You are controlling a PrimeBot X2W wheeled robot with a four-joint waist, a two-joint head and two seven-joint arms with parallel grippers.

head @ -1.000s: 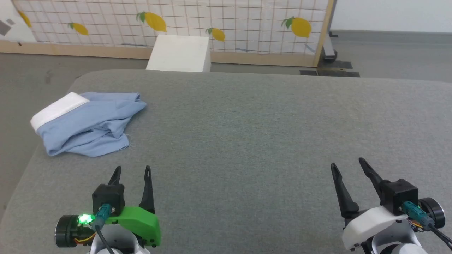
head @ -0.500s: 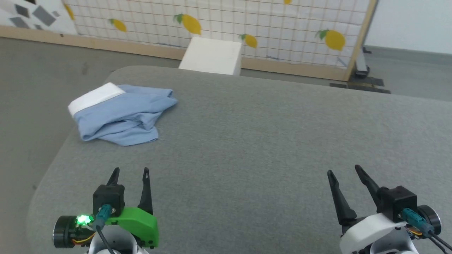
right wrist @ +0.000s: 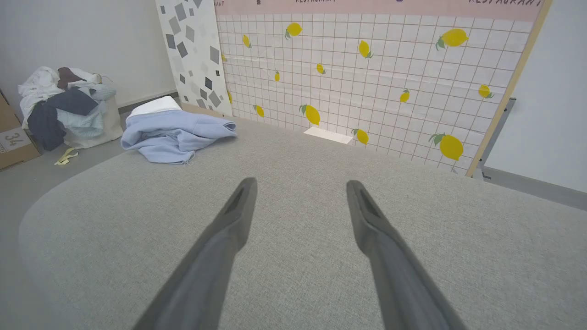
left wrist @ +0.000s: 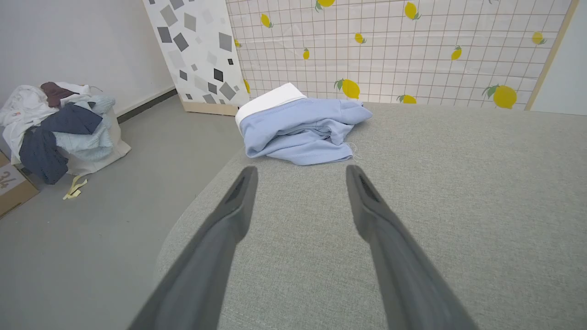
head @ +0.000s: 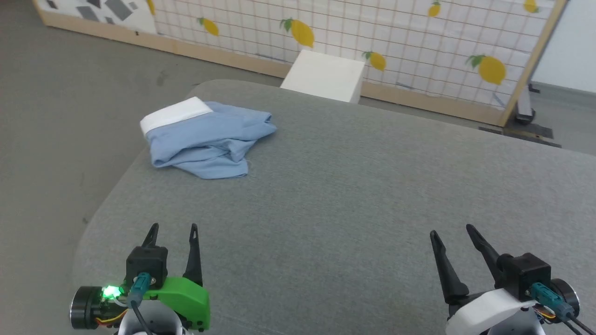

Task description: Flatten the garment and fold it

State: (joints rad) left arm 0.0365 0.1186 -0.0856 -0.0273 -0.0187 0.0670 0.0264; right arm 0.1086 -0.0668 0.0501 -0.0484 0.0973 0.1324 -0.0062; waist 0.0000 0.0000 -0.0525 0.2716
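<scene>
A grey cloth-covered desk (head: 372,195) with rounded corners stands on a grey floor (head: 56,116). Past the desk's far edge stands a gridded screen (head: 419,42) printed with lemons. A panel (left wrist: 197,50) of grey shapes adjoins the screen's left end, and a white box (head: 326,77) sits between screen and desk. Off the desk's left side, by the wall, a heap of clothes (left wrist: 59,123) sits in what may be a pale bag, with a cardboard box (left wrist: 11,188) beside it.

The garment (head: 205,139) lies crumpled at the desk's far left corner, its white band toward the edge. Bare desk runs from it to the left end effector (head: 172,228), over the desk's near left, fingers spread wide and empty. The right end effector (head: 450,230), over the near right, is likewise wide apart and holds nothing.
</scene>
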